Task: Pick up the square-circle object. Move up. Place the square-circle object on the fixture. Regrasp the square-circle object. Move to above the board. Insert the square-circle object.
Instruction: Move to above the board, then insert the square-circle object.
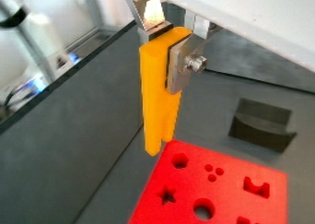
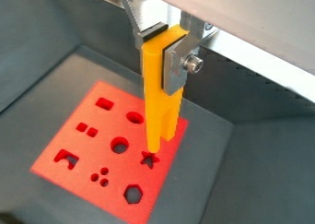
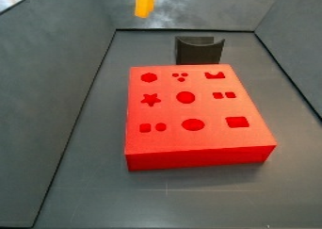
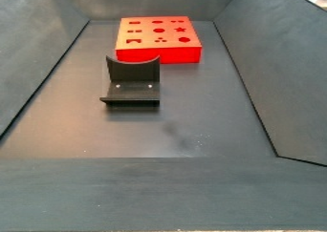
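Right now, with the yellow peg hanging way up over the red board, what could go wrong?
1. The gripper pinches only the top end of the peg, jaws shut on it. The long part hangs free, so it might tilt or slip on contact.
2. The board has many holes of different shapes. The peg hangs high, so it could come down on the wrong hole or the rim and jam.
3. The fixture stands right behind the board; a sideways drift might bump it.
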Motion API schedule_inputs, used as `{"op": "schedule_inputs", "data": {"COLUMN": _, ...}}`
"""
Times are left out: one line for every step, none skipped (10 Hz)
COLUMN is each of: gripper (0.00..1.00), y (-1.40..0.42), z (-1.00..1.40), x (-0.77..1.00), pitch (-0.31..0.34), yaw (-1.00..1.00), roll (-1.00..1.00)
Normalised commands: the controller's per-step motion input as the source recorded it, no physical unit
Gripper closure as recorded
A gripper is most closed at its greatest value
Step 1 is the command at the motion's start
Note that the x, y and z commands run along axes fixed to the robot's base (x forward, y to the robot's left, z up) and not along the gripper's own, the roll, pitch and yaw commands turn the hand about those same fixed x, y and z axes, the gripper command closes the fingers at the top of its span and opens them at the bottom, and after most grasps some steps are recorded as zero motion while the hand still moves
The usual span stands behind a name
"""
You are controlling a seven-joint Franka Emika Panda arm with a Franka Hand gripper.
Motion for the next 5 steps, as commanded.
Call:
{"op": "schedule_inputs", "data": {"gripper": 1.0, "y": 0.01, "z": -0.01, "x": -0.05, "pitch": -0.355, "yaw": 0.9, "roll": -0.06}}
{"op": "schedule_inputs", "data": {"gripper": 1.0, "y": 0.01, "z": 0.0, "x": -0.05, "pitch": -0.254, "yaw": 0.54, "roll": -0.01}}
{"op": "schedule_inputs", "data": {"gripper": 1.0, "y": 0.01, "z": 0.0, "x": -0.04, "pitch": -0.202, "yaw": 0.39, "roll": -0.01}}
{"op": "schedule_inputs", "data": {"gripper": 1.0, "y": 0.0, "z": -0.18, "x": 0.0, "pitch": -0.037, "yaw": -1.0, "roll": 0.0}}
{"op": "schedule_inputs", "data": {"gripper": 1.0, "y": -0.01, "z": -0.27, "x": 0.02, "pitch": -0.104, "yaw": -0.99, "roll": 0.0}}
